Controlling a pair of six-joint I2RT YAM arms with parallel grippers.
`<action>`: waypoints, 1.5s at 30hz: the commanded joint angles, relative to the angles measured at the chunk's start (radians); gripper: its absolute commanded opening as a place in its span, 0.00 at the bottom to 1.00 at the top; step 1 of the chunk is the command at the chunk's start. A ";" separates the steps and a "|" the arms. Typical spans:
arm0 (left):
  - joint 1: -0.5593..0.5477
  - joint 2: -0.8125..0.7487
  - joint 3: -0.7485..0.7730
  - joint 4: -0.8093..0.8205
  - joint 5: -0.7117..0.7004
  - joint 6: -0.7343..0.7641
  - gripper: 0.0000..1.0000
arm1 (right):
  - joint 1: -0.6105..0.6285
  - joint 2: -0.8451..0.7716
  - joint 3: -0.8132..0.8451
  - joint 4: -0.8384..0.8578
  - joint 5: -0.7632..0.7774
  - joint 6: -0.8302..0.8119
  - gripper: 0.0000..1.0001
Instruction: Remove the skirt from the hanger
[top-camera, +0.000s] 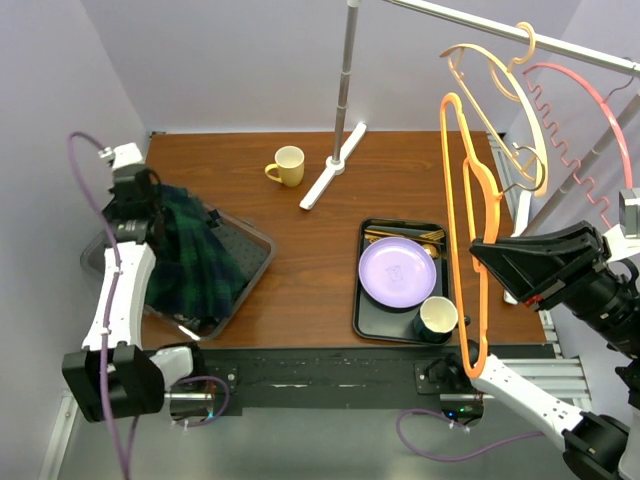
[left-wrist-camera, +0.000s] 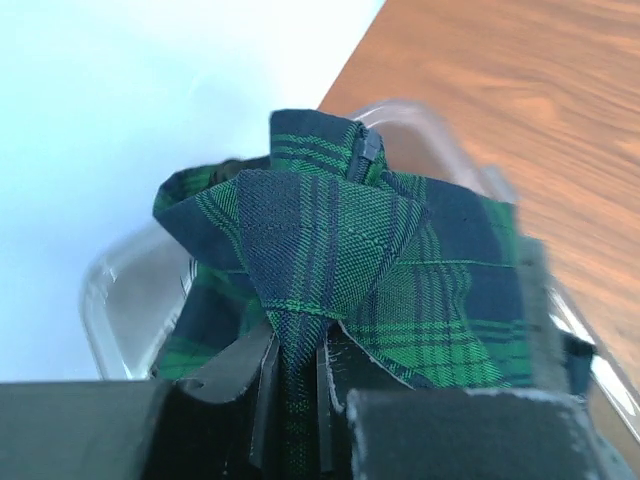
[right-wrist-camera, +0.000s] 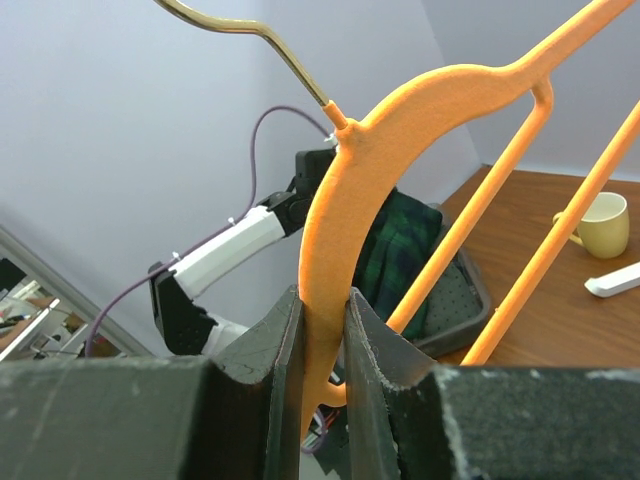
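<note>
At nine o'clock over the table (top-camera: 310, 270), the plaid skirt (top-camera: 190, 255) hangs from the left gripper above a clear tray (top-camera: 258, 243), free of any hanger. The left gripper (left-wrist-camera: 295, 385) pinches a fold of it, its fingertips buried in the cloth. At three o'clock the right gripper (right-wrist-camera: 325, 340) is clamped on the orange hanger (right-wrist-camera: 400, 110), whose hook is cut off in the wrist view.
</note>
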 joint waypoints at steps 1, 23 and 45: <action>0.132 0.004 -0.167 0.018 0.281 -0.178 0.00 | 0.001 -0.011 0.017 0.054 0.014 -0.010 0.00; 0.163 0.116 -0.214 0.070 0.237 -0.352 0.52 | 0.001 0.035 -0.007 0.060 -0.015 0.017 0.00; 0.125 -0.115 0.253 -0.458 0.286 -0.554 0.64 | 0.001 0.064 -0.075 0.108 -0.022 0.057 0.00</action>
